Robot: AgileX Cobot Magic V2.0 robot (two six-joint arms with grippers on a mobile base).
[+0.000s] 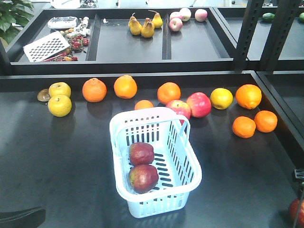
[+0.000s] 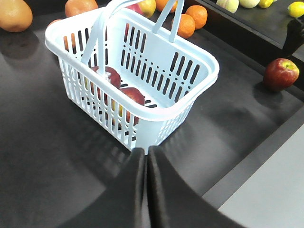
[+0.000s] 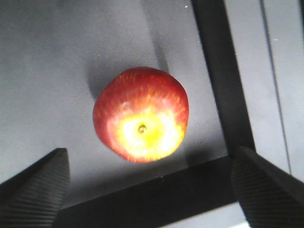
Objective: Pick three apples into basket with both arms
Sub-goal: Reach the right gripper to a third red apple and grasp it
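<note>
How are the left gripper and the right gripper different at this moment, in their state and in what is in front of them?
The left gripper is shut and holds nothing; the right gripper is wide open. The left gripper faces a corner of the basket, which already holds two apples; the right gripper looks down at the third apple, which lies alone on the table beside its raised edge. Both grippers are black and touch nothing.

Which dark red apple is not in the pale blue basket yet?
The dark red apple lying alone on the black table near its edge, under the open right gripper. The other two apples already lie inside the pale blue plastic basket.
</note>
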